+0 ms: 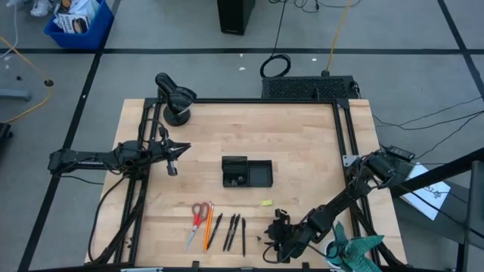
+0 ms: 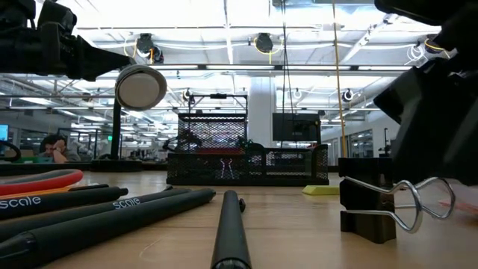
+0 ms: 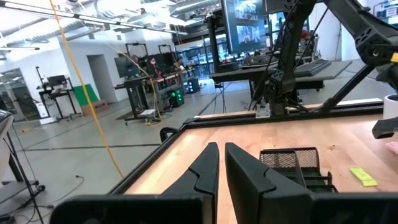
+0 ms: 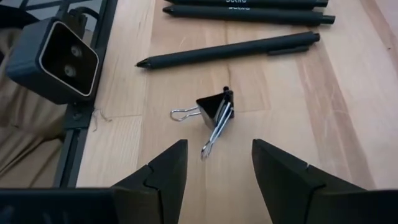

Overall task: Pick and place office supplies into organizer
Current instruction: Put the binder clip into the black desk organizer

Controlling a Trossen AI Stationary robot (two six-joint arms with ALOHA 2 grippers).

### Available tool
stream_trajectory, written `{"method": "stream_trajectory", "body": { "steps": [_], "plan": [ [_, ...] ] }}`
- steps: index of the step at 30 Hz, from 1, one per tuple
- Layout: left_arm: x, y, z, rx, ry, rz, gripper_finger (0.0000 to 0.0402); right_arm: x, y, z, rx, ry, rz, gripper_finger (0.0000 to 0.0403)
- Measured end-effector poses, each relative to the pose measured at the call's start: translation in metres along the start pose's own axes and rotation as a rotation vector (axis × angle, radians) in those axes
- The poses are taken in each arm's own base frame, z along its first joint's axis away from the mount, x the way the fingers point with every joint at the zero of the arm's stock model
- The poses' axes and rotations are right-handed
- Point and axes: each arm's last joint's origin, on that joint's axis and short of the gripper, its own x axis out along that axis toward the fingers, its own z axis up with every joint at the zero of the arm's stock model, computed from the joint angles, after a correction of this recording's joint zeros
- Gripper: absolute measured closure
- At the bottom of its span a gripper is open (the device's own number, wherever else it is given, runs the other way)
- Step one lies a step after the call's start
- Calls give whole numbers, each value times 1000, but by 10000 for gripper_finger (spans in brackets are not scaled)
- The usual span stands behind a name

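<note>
One small binder clip (image 4: pixel 214 112), light, stiff and springy, best pinched across its black body; right gripper (image 4: pixel 214 171) partly open, empty, just short of it.

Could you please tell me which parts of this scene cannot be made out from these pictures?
- Organizer contents: high view, too small; low view, mesh walls hide them.
- Scissors: low view, cut off by the left edge.
- Binder clip: high view, too small to make out clearly.
- Person: low view, far off and blurred.

Bright overhead ceiling lights (image 2: pixel 263 41) glare in the low view, whose nearest pens (image 2: pixel 230 228) blur softly.
</note>
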Motion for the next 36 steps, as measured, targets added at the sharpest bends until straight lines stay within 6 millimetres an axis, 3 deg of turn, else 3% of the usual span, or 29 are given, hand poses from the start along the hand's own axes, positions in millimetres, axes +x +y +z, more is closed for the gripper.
{"method": "stream_trajectory", "body": {
  "steps": [6, 13, 26, 36],
  "plan": [
    [0, 0, 0, -2, 0, 0, 366, 0, 0, 0, -4, -10, -12, 232],
    [0, 0, 0, -9, 0, 0, 366, 15, -1, -10, -11, 2, -7, 232],
    [0, 0, 0, -23, -1, 0, 366, 16, -3, -8, -23, -3, -8, 234],
    [0, 0, 0, -23, -1, 0, 366, 17, -4, -7, -50, -4, -10, 306]
  ]
}}
